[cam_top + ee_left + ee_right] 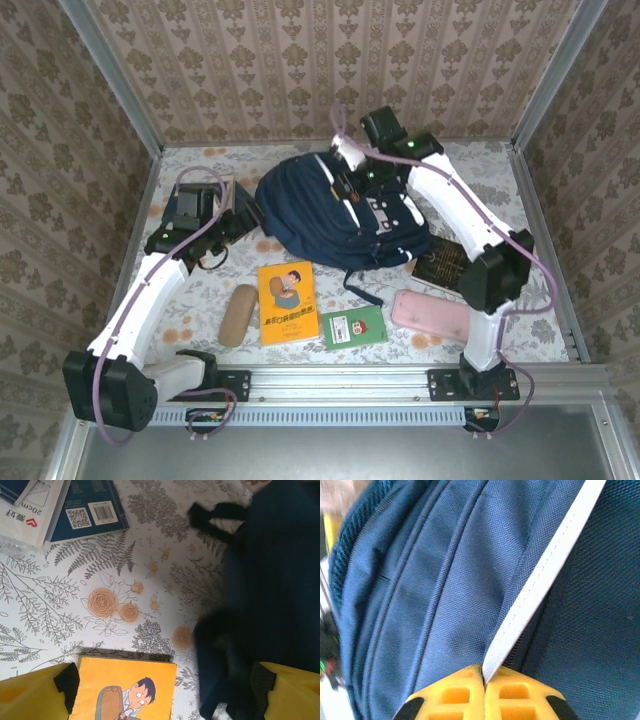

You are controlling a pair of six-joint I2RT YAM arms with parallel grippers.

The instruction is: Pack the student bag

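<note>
From above, the row nearest the arm bases starts at 7 o'clock on the table [210,290] with a brown glasses case [238,315]. Just beside it lies a yellow book [287,303] with a cartoon boy on its cover. A green booklet [352,327] sits at 6 o'clock, and a pink case [432,314] lies at 5 o'clock, close to the right arm's lower link.

A little farther out at 4 o'clock, a dark patterned flat thing [440,265] peeks out from under the right arm; I cannot tell what it is.

The left gripper [165,680] hovers at 9 o'clock, its fingers spread wide with nothing between them. In its wrist view the far edge of the yellow book lies below it, and dark blue fabric is at 3 o'clock.

The backpack [340,215] lies in the middle of the table, leaning toward 12 o'clock, with a dark strap [355,290] trailing toward 6 o'clock.

At 10 o'clock, beside the left wrist, a navy book [92,507] with a barcode lies against a white packet [30,512].

Farthest out, at the backpack's 12 o'clock edge, the right gripper [484,677] has its fingers pressed together on the backpack's white stripe [545,567].
</note>
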